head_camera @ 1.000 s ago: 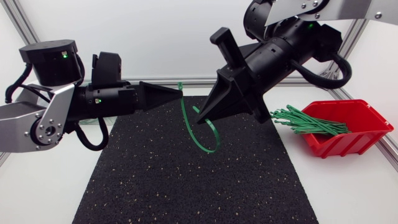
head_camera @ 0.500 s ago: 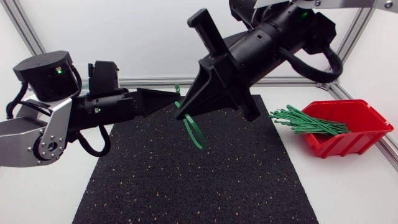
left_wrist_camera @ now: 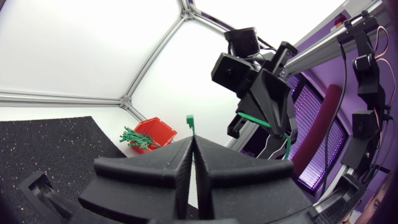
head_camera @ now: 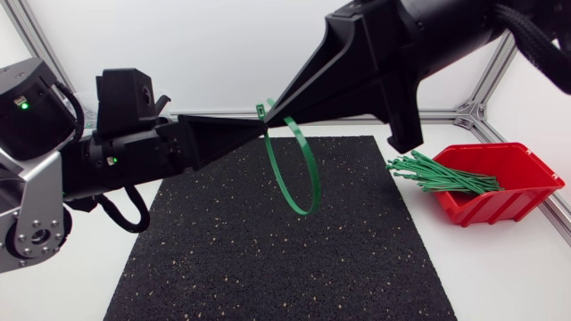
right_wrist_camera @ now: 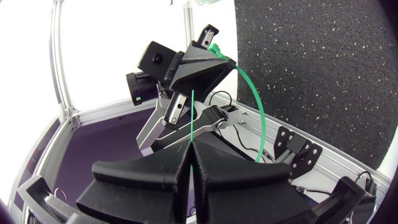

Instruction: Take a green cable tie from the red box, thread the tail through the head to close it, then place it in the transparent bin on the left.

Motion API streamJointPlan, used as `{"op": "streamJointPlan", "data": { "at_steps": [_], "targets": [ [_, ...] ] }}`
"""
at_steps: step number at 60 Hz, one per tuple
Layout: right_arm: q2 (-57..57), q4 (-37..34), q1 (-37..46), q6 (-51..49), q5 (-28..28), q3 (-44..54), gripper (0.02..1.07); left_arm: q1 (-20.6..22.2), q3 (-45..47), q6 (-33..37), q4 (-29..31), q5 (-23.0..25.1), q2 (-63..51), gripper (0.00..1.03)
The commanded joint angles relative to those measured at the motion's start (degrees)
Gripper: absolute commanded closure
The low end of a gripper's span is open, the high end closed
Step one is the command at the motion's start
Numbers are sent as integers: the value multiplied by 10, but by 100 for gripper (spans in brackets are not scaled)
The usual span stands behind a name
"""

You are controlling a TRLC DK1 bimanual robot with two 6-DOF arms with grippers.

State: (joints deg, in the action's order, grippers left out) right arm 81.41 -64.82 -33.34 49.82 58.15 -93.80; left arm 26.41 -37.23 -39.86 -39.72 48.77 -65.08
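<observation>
Our white counter (head_camera: 500, 276) has a big black mat (head_camera: 268, 259) on it. Our two arms meet high over the mat's far edge. The red box (head_camera: 508, 192) sits by the counter's right edge, and a bunch of green cable ties (head_camera: 437, 174) pokes out of it. Our left fingers (head_camera: 223, 134) are squeezed tight on one green cable tie (head_camera: 300, 212), just below its little head (left_wrist_camera: 189, 119), which sticks up. Our right fingers (head_camera: 312, 89) are squeezed on the thin tail (right_wrist_camera: 193, 106). The finger tips almost touch, and the tie hangs down in a loop. We think the tail must go sideways into the head next. We cannot see the clear bin.
</observation>
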Motion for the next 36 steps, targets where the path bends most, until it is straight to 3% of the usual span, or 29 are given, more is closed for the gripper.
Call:
{"op": "streamJointPlan", "data": {
  "at_steps": [1, 16, 36],
  "targets": [
    [-20, 0, -10, 30, -10, 2, 101, 13, -11, -25, -7, -13, 1, 100],
    [-34, -3, -20, 67, -22, 11, 101, 34, -12, -42, -11, -46, 30, 100],
    [-19, -28, -33, 79, -19, -14, 101, 46, -20, -43, -6, -52, 50, 100]
  ]
}}
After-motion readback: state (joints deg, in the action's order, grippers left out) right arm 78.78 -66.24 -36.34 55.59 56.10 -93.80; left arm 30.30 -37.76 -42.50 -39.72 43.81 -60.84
